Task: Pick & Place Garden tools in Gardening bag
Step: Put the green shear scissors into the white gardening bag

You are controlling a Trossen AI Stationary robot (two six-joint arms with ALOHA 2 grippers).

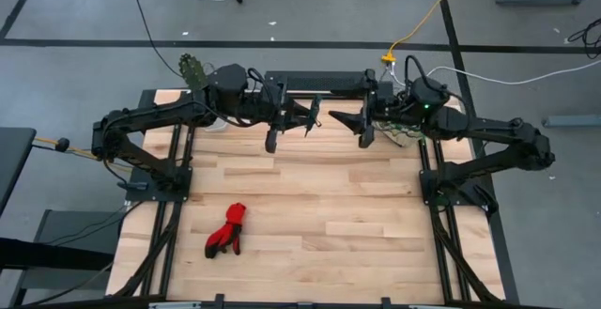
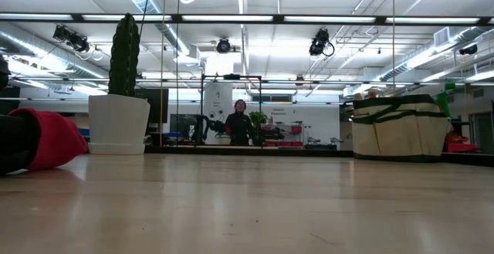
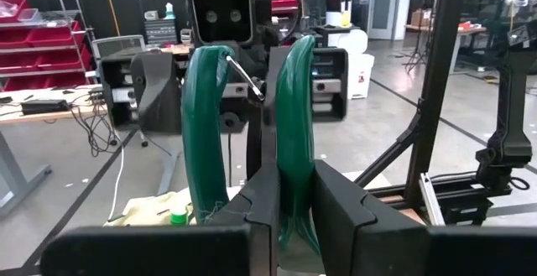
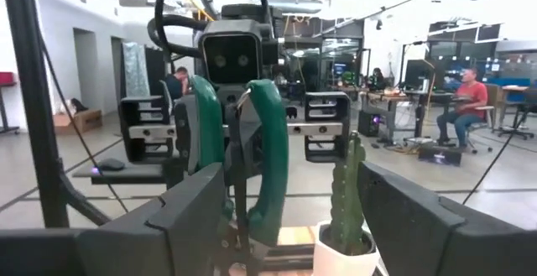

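Observation:
The pruning shears, which have two curved green handles (image 3: 294, 117), are held in the air over the table's far middle (image 1: 322, 114), between my two grippers. My left gripper (image 3: 289, 226) is shut on them. My right gripper (image 4: 294, 226) faces it and is open. Its fingers are still short of the shears. The red gloves (image 1: 228, 229) lie on the table at the near left and also show in the low view (image 2: 46, 138). The beige bag with green trim (image 2: 399, 127) stands at the far right, under my right arm (image 1: 404, 135). My left gripper pinches both green handles (image 3: 289, 200) between its two fingers. The fingers are level and point toward the table's right. The shears stand upright across them and are lifted clear of the table.
The white pot with the green cactus (image 1: 192, 69) stands at the far left corner and shows in the low view (image 2: 120, 123). Something green (image 2: 444, 103) sticks up at the bag's right side. A person (image 2: 241, 123) stands far behind the table.

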